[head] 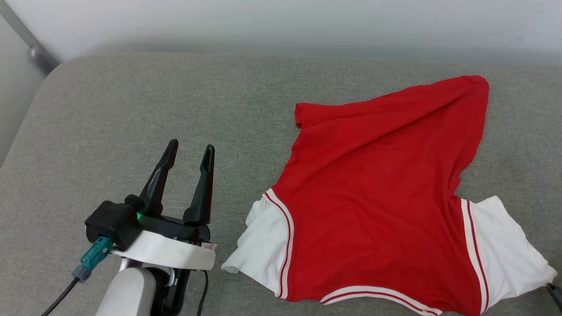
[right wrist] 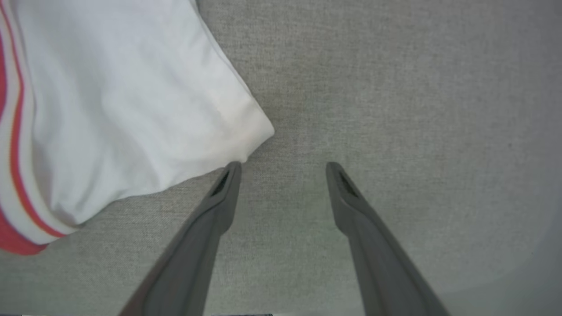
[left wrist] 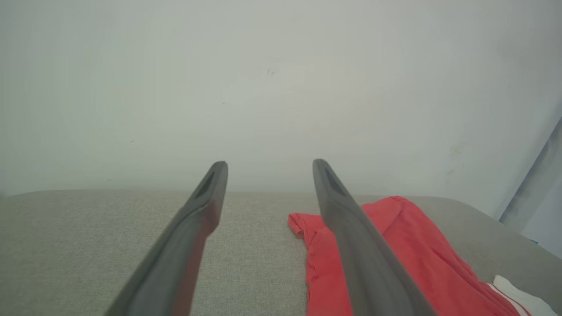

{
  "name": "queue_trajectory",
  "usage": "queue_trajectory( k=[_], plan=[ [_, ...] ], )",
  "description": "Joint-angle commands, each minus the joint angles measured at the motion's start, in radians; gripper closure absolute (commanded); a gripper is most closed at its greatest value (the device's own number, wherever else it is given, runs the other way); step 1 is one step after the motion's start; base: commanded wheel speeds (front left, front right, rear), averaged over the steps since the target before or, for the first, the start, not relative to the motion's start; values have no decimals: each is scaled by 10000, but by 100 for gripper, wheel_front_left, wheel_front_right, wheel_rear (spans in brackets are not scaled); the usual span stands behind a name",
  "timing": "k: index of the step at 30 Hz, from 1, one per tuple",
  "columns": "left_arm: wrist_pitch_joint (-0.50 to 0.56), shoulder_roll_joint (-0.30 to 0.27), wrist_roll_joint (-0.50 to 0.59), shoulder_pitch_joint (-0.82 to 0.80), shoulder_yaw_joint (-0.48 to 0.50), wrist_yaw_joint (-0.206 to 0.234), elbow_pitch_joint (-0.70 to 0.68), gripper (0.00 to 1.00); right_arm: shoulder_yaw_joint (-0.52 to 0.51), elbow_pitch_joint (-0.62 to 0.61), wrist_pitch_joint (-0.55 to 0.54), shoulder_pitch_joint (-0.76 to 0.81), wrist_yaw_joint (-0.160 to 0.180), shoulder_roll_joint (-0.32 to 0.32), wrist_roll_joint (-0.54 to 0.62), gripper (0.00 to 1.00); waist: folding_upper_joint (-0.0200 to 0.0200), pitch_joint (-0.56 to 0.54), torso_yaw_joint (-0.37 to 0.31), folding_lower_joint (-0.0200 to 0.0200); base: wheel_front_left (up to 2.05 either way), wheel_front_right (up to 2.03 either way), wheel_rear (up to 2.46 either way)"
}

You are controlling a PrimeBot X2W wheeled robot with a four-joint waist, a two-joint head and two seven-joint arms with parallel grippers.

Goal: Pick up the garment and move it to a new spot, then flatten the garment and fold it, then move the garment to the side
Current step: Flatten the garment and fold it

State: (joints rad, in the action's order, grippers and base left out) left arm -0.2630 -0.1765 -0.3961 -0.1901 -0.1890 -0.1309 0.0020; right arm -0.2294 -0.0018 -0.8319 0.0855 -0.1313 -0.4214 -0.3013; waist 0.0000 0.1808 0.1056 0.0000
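The garment [head: 377, 197], a red jersey T-shirt with white sleeves and red-white stripe trim, lies spread and wrinkled on the right half of the grey cushion, plain red side up; no lettering shows. My left gripper [head: 191, 150] stands open to the left of the shirt, apart from it, with nothing between its fingers; the left wrist view has the garment [left wrist: 408, 254] behind its right finger. My right gripper [right wrist: 283, 165] is open over bare cushion, its left fingertip just beside the corner of the white sleeve [right wrist: 123, 105]. A dark tip of it [head: 555, 293] peeks in at the lower right.
The grey fabric cushion [head: 131, 109] has wide bare room on its left half and behind the shirt. A pale wall [head: 281, 22] runs along the back, and a grey metal bar [head: 30, 44] slants at the far left corner.
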Motion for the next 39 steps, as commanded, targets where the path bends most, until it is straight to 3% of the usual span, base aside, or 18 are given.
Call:
queue_trajectory(
  k=[1, 13, 14, 15, 16, 17, 26, 39],
  plan=[
    [-23, -20, 33, -96, -44, 4, -11, 0, 21, 292, 206, -190, 10, -87, -4, 0, 0, 42, 39, 0, 0, 0, 0],
    [-23, -61, 38, -170, -106, 4, 54, 0, 946, 1425, 650, -740, 10, -317, -307, 0, 0, 144, 128, 0, 0, 0, 0],
    [-23, -59, 36, -174, -109, 4, 66, 0, 1054, 1533, 631, -720, 10, -419, -219, 26, 0, 136, 136, 0, 0, 0, 0],
    [-23, -55, 37, -178, -113, 4, 79, 0, 1120, 1581, 797, -755, 10, -506, -202, 40, 0, 133, 145, 0, 0, 0, 0],
    [-23, -48, 32, -184, -106, 4, 91, 0, 1124, 1667, 947, -826, 14, -532, -225, 67, 0, 128, 149, 0, 0, 0, 0],
    [-23, -48, 31, -187, -105, 4, 98, 0, 1170, 1765, 1089, -848, 14, -647, -192, 100, 0, 121, 148, 0, 0, 0, 0],
    [-23, -117, 10, -121, -32, 4, 164, 0, 1505, 2529, 1714, -1114, 13, -1017, -505, 100, 0, -46, -1, 0, 0, 0, 0],
    [-23, -106, -20, 104, 15, 4, 194, 0, 1315, 2029, 1596, -709, 13, -1145, -860, 100, 0, -224, -358, 0, 0, 0, 0]
  ],
)
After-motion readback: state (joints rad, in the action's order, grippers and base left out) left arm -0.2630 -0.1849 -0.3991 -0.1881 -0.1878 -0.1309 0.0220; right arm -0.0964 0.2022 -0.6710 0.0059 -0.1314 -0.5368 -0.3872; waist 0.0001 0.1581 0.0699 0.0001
